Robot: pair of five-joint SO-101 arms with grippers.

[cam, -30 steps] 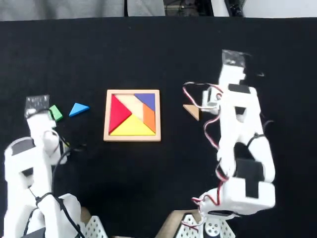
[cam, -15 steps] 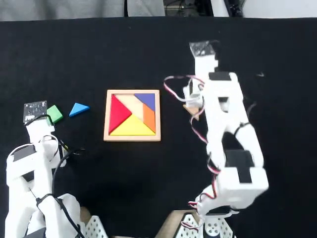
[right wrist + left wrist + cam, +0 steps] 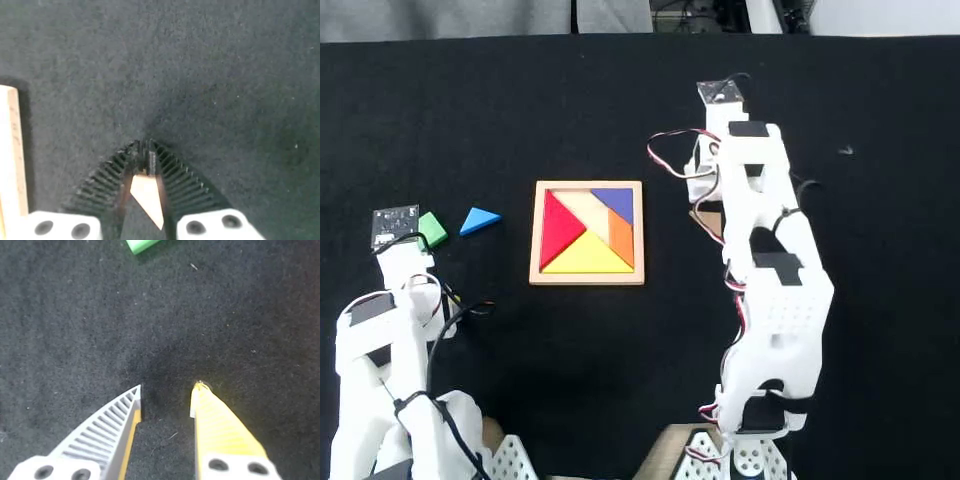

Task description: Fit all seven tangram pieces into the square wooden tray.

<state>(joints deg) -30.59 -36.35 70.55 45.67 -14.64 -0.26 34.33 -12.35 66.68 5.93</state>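
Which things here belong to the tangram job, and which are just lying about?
Job: wooden tray; red piece, yellow piece, orange piece, dark blue piece inside; green piece, light blue triangle loose; tan triangle in right gripper.
Lying about: black cloth, grey fabric behind.

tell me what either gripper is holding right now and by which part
The right gripper is shut on the tan triangle, pinching it at one end. The left gripper is open, holding nothing.
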